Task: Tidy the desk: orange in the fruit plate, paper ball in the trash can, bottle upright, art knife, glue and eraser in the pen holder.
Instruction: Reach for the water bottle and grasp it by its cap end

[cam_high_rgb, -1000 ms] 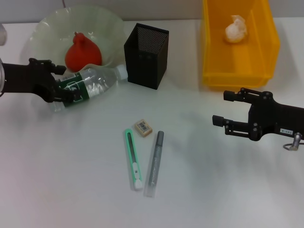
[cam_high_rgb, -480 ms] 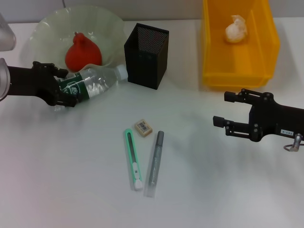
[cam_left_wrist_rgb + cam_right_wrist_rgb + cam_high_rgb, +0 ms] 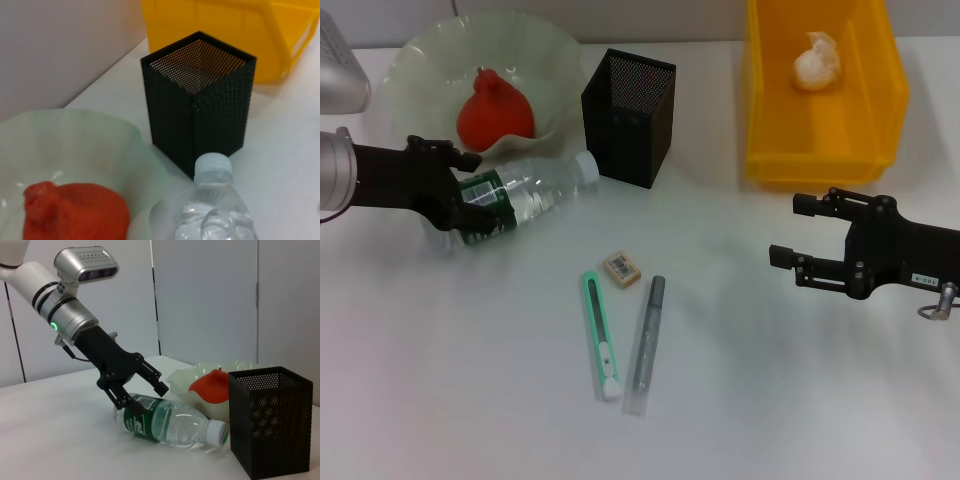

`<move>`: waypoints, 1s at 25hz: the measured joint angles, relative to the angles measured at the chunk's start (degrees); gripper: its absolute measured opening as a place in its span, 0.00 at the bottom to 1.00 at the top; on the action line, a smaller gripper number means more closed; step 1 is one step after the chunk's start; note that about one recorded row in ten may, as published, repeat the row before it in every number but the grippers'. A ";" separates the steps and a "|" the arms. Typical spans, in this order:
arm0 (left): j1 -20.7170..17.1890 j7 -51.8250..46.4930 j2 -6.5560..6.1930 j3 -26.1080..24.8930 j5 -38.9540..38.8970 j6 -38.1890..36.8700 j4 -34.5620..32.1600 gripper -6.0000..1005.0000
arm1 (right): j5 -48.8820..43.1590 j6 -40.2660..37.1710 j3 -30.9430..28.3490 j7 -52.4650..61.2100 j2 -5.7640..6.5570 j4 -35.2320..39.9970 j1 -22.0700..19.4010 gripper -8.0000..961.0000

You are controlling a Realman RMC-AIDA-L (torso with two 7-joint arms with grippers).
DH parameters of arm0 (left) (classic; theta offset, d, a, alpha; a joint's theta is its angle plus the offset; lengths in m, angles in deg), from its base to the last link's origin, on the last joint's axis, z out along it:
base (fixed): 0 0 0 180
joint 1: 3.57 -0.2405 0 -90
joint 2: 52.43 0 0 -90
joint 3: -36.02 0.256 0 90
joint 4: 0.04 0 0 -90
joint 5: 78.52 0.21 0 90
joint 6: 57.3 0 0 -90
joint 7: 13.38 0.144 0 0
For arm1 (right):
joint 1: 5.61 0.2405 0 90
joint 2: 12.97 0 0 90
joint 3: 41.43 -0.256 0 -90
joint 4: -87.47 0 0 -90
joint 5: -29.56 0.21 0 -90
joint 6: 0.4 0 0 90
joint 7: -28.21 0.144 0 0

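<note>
Bottle [image 3: 520,193] lying flat, left claw [image 3: 141,392] open at its base

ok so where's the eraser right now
In the head view the small tan rectangular eraser lies on the white table near the middle, just beyond the tips of the green art knife and grey glue pen, nearer than the black mesh pen holder.

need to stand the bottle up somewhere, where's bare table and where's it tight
Bare table lies near the robot, beside the art knife, and between the glue and the right gripper. It is tight where the left gripper is open at the bottle, hemmed by the fruit plate and pen holder.
</note>
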 joint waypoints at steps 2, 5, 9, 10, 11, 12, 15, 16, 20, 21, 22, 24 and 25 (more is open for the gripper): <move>0.01 0.01 0.05 0.64 -0.74 -0.58 0.00 0.84 | 0.01 0.00 0.00 0.00 0.00 0.00 -0.05 0.78; -0.34 0.08 0.05 2.90 -3.03 -1.01 0.09 0.84 | 0.02 -0.01 0.00 0.00 0.00 0.00 -0.05 0.78; -0.28 0.79 0.07 5.07 -5.01 -0.31 1.10 0.84 | 0.06 -0.06 0.00 0.00 -0.04 0.00 -0.04 0.78; -0.28 0.79 0.07 5.07 -5.01 -0.31 1.10 0.84 | 0.06 -0.06 0.00 0.00 -0.04 0.00 -0.04 0.78; -0.06 1.22 0.08 5.14 -5.39 -0.19 1.73 0.84 | 0.06 -0.09 0.00 0.00 -0.06 0.00 -0.03 0.78; 0.41 2.26 0.09 5.20 -6.32 0.25 2.90 0.84 | 0.06 -0.19 0.00 0.00 -0.07 0.00 -0.03 0.78; 0.85 3.08 0.11 5.24 -6.92 0.66 3.89 0.84 | 0.06 -0.36 0.00 0.00 -0.08 0.00 -0.03 0.78; 1.23 3.36 0.11 5.25 -7.04 0.78 4.40 0.84 | 0.06 -0.40 0.00 0.00 -0.09 0.00 -0.03 0.78; 2.83 3.82 0.23 6.01 -7.39 1.72 6.36 0.84 | 0.06 -0.45 0.00 0.00 -0.09 0.00 -0.03 0.78; 3.13 3.86 0.26 7.04 -8.08 2.49 6.96 0.84 | 0.06 -0.46 0.00 0.00 -0.09 0.00 -0.03 0.78; 3.13 3.86 0.26 7.04 -8.08 2.49 6.96 0.84 | 0.06 -0.46 0.00 0.00 -0.09 0.00 -0.05 0.78; 3.31 3.90 0.31 10.31 -10.07 4.48 7.45 0.84 | 0.05 -0.45 0.00 0.00 -0.09 0.00 -0.09 0.78; 3.32 3.56 0.32 14.64 -11.49 7.30 7.57 0.84 | 0.05 -0.45 0.00 0.00 -0.09 0.00 -0.11 0.78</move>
